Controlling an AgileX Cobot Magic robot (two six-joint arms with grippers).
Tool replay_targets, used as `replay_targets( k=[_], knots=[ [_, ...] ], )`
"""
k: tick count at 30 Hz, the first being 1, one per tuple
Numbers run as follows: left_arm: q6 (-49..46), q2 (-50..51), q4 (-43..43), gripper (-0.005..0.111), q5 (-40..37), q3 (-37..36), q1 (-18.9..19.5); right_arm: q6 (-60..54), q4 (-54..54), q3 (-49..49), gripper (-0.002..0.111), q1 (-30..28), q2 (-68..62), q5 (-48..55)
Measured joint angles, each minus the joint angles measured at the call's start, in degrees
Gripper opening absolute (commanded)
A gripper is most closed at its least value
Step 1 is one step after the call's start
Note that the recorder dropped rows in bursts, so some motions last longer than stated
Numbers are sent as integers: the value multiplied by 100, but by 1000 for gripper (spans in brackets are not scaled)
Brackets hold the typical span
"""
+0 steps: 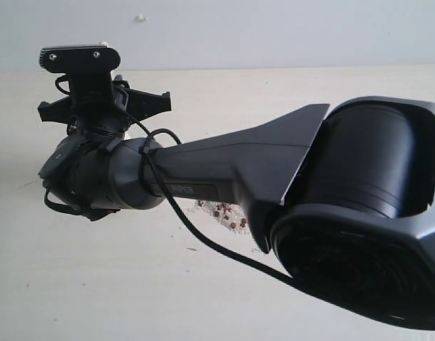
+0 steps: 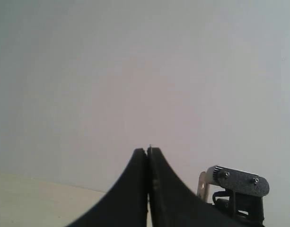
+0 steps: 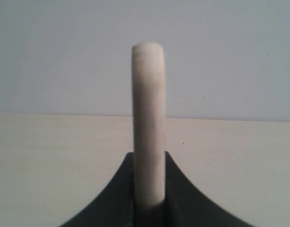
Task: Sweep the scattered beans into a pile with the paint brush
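Where the beans (image 1: 230, 215) lie: small round reddish-brown beans mixed with whitish crumbs (image 1: 204, 208), clustered in a little pile (image 1: 223, 212) on the table (image 1: 96, 284), partly hidden behind the right arm (image 1: 224, 167)
Paint brush (image 3: 148, 118): pale cream handle, smooth with a rounded end, standing straight between the jaws; bristles out of sight
Right gripper (image 3: 148, 157): black curved fingers clenched on the paint brush handle
Left gripper (image 2: 147, 151): black fingers pressed together, grasping nothing, in front of the wall (image 2: 135, 71)
Table: pale, matte, smooth
Wall: plain grey-white
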State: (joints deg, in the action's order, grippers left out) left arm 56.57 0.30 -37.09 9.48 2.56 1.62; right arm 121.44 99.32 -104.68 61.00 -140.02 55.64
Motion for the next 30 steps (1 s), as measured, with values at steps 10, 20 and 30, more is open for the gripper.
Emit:
replay_targets(
  k=[10,20,30],
  knots=[
    [0,0,0,0,0,0,0,-240,59,-135,0,-11,-173,10],
    [0,0,0,0,0,0,0,-897,-409,-135,0,-128,-184,265],
    [0,0,0,0,0,0,0,-2042,-1249,-169,0,-340,-184,701]
  ],
)
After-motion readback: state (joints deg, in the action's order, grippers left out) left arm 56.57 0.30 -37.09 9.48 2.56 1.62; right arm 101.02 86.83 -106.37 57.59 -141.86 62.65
